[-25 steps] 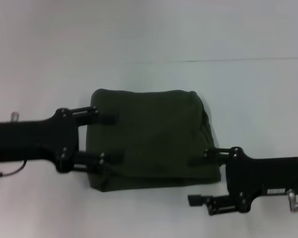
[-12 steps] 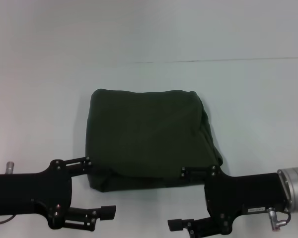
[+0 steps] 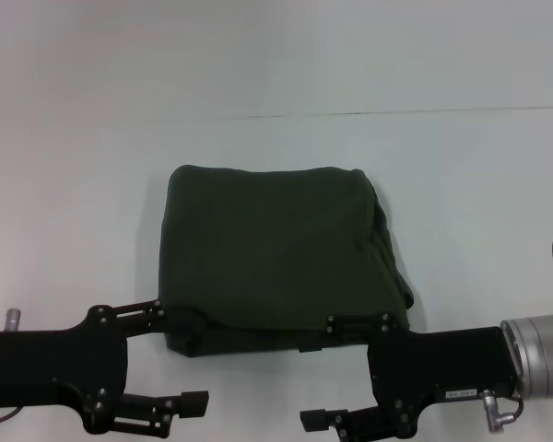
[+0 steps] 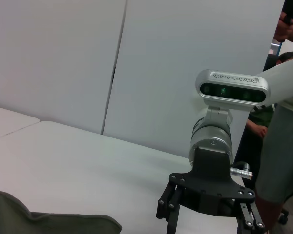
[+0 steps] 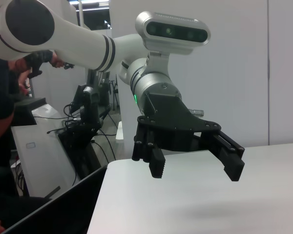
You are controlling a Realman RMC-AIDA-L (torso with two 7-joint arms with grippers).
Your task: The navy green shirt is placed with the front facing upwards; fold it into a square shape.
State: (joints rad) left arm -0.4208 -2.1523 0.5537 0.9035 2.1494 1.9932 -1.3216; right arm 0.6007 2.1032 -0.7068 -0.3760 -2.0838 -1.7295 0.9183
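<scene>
The folded navy green shirt (image 3: 272,258) is the only thing lying on the white surface (image 3: 461,184), a low soft mound at its middle. The surface is bare on the shirt's far side, its left and its right, so a gripper could pass there. The near edge is crowded: the left gripper (image 3: 175,364), its jaws apart, sits at the shirt's near left corner, and the right gripper (image 3: 336,373), also spread, at the near right. A narrow gap lies between the two.

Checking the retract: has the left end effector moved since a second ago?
Yes. The left end effector, open, has pulled back off the navy green shirt toward the robot, now past the shirt's near edge.
</scene>
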